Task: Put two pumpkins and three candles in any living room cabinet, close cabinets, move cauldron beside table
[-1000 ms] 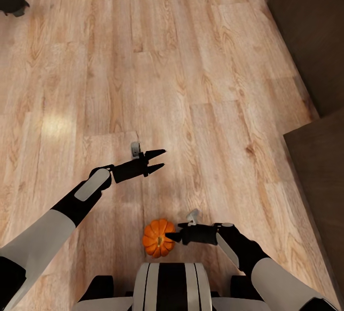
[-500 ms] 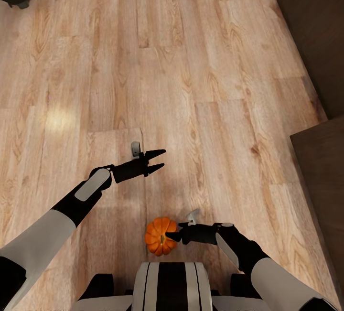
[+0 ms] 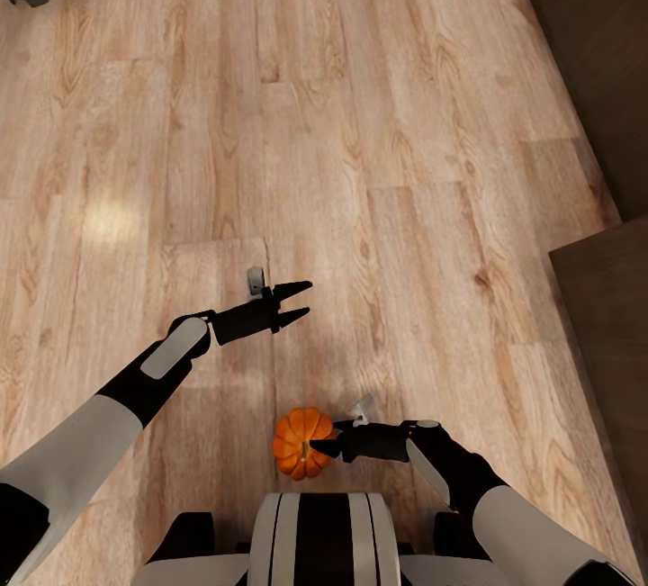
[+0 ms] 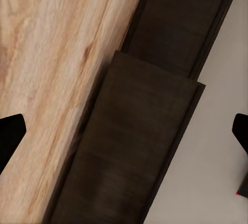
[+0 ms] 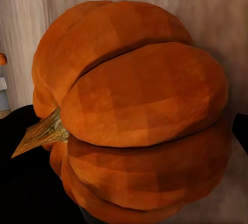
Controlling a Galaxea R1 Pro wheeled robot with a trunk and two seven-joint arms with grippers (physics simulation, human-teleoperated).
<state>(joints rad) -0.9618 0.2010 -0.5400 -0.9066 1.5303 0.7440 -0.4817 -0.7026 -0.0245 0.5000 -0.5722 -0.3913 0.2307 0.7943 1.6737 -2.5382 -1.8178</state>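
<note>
One pumpkin [image 3: 303,443]: gripped in the right pincer [image 3: 326,448], low before the robot's trunk, above the wood floor [image 3: 360,163].
Left pincer [image 3: 302,300]: held apart, nothing between its fingers.
Cabinet [image 3: 603,316]: seen at the right.

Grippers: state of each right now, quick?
Left gripper: open, empty, held above the wood floor.
Right gripper: shut on the pumpkin, held in front of the trunk.
</note>
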